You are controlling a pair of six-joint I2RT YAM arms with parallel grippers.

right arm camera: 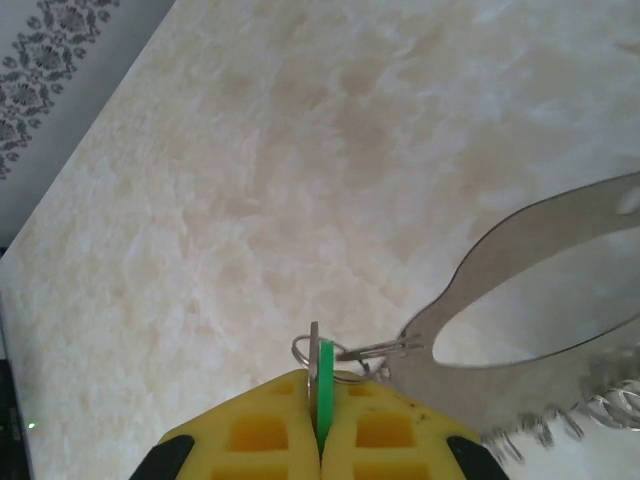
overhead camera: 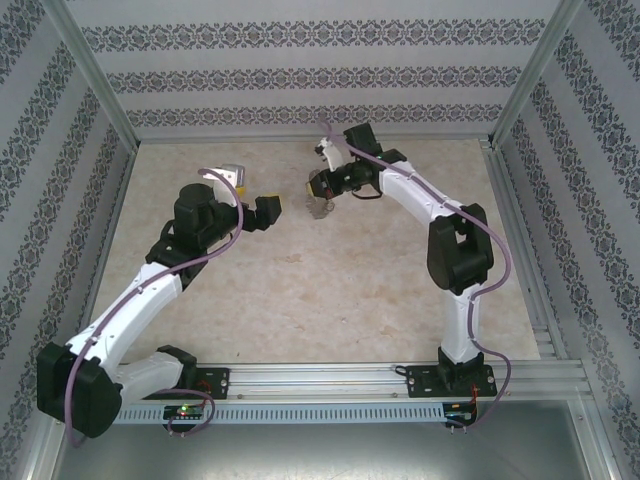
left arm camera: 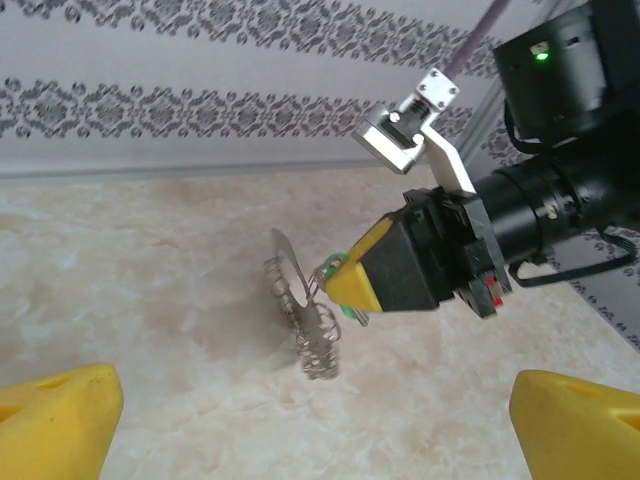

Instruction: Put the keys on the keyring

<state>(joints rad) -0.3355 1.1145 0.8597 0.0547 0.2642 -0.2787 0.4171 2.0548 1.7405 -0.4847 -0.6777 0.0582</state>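
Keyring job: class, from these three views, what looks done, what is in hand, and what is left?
Done: the green key appears linked by a small wire loop to the keyring, which hangs from it. In hand: the right gripper pinches that key; the left gripper stands open, empty. Left: probably confirming the link and setting the ring down.

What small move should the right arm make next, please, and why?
Probably lower the right gripper and let go: it is shut on the green key, whose wire loop seems already hooked onto the keyring, while the left gripper stands open, apart.
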